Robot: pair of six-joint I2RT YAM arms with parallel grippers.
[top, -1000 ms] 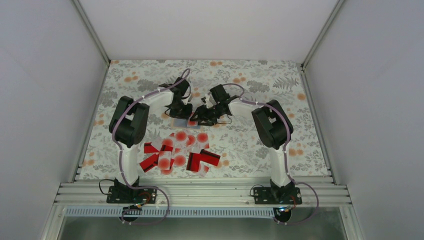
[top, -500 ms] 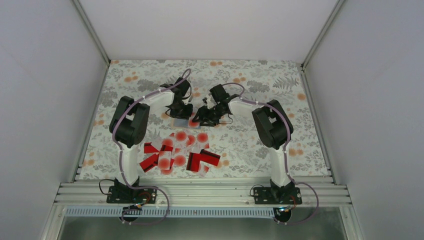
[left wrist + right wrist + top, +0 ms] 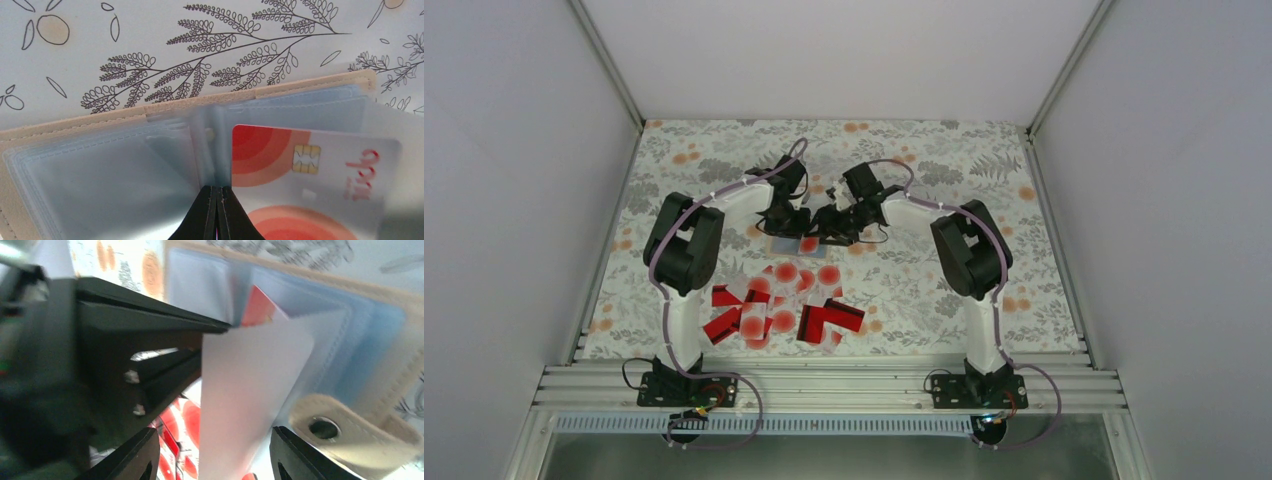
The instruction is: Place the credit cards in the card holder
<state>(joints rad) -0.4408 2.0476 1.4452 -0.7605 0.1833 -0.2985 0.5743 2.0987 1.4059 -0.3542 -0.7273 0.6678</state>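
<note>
One shift: right jaws, spread around a white red-dotted card (image 3: 250,390), sit slightly higher by the tan folding card holder (image 3: 100,170); left jaws pressed together.

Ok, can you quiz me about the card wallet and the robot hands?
1. True or false: the card holder is folded shut.
2. The card at its clear pockets shows: A green stripes, B red circles and a chip, C blue stars.
3. Which one has its jaws pinched together, the left gripper or the right gripper?
Key: 1 false; 2 B; 3 left.
</note>
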